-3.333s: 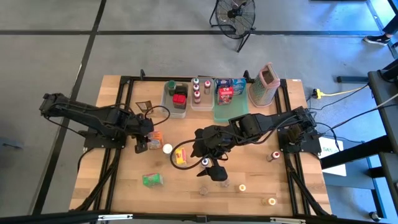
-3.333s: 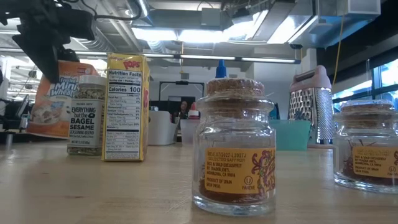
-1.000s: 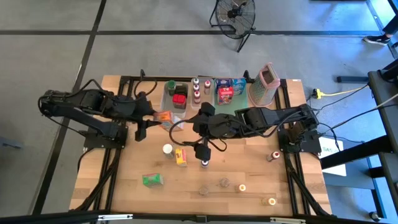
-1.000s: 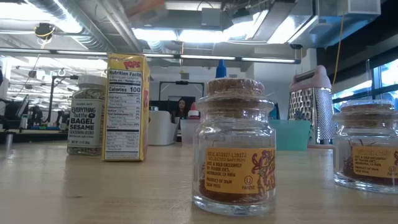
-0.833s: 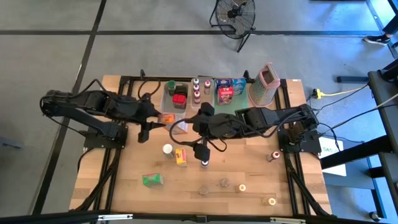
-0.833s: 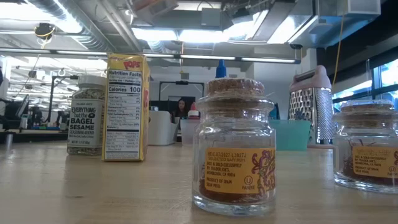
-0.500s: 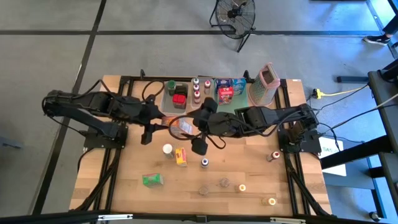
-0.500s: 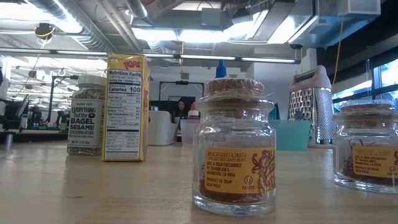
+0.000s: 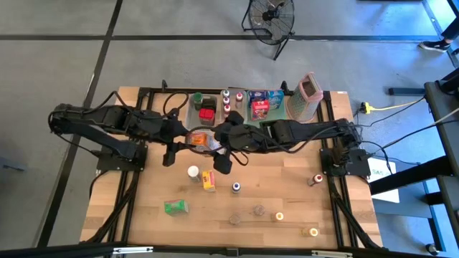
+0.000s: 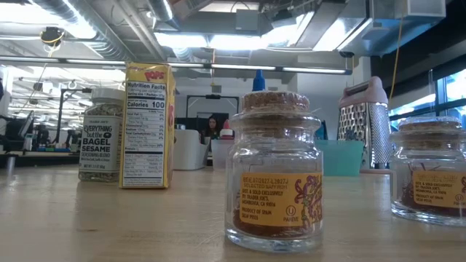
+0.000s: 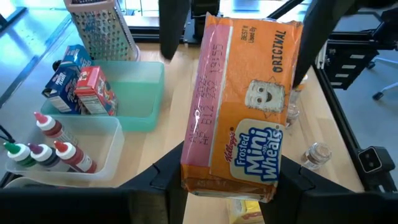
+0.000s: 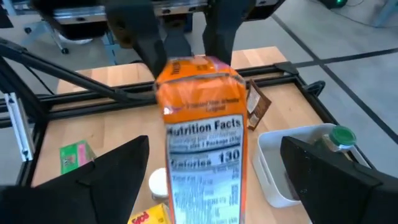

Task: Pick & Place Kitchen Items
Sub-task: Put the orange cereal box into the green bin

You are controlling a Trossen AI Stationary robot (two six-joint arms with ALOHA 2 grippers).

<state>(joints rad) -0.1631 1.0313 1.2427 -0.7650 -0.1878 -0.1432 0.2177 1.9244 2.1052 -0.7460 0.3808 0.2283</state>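
Your left gripper [image 11: 227, 186] has its jaws clenched on the lower end of the orange cereal box [image 11: 242, 106], holding it in the air above the desk [image 9: 287, 193]; the box stands out from those jaws towards the other arm. Your right gripper [image 12: 205, 180] faces it with jaws spread wide, one finger on either side of the box's free end and, as far as you can see, not yet touching it.

The box is thin card, light and probably part hollow; expect its broad faces to dent under a hard squeeze and its glossy print to slip a little. If a handover is meant, take it across the narrow sides near the free end, where the folded edges are stiffest; close gently and only then let the left jaws go.

Beneath the jaws on the desk stand a yellow box [image 9: 209, 180] and a white-capped seasoning jar [image 9: 193, 172]; beyond them sit the clear tubs [image 9: 204, 115] and the green tray [image 9: 262, 129].
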